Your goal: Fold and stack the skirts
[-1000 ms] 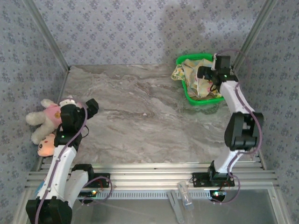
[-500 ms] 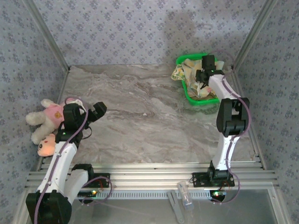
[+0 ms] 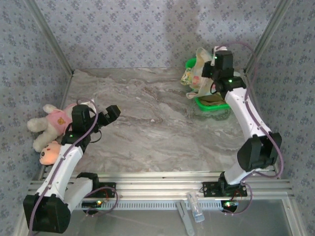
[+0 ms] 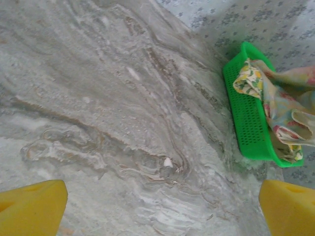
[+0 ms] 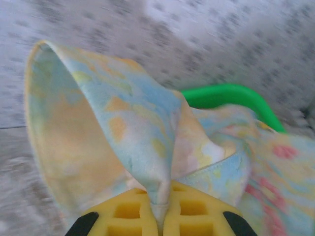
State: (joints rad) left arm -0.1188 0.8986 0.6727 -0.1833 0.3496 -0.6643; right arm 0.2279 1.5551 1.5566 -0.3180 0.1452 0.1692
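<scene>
My right gripper (image 3: 210, 65) is shut on a fold of the pale pastel-patterned skirt (image 3: 201, 73) and holds it up above the green basket (image 3: 212, 104) at the back right. In the right wrist view the cloth (image 5: 118, 123) is pinched between the yellow pads (image 5: 194, 216) and drapes upward, with the basket rim (image 5: 226, 95) behind it. More skirt cloth, one piece with yellow-green flowers (image 4: 248, 81), hangs over the basket (image 4: 248, 123) in the left wrist view. Over the left side of the table, my left gripper (image 3: 108, 114) stands open with nothing between its fingers (image 4: 29, 209).
A pink plush toy (image 3: 49, 123) lies at the table's left edge beside the left arm. Patterned walls enclose the marble table (image 3: 147, 128) on three sides. A metal rail (image 3: 157, 184) runs along the near edge by the arm bases.
My right gripper closed on the pastel skirt in the basket and lifted it up. The left gripper swung a little to the right, still open.
</scene>
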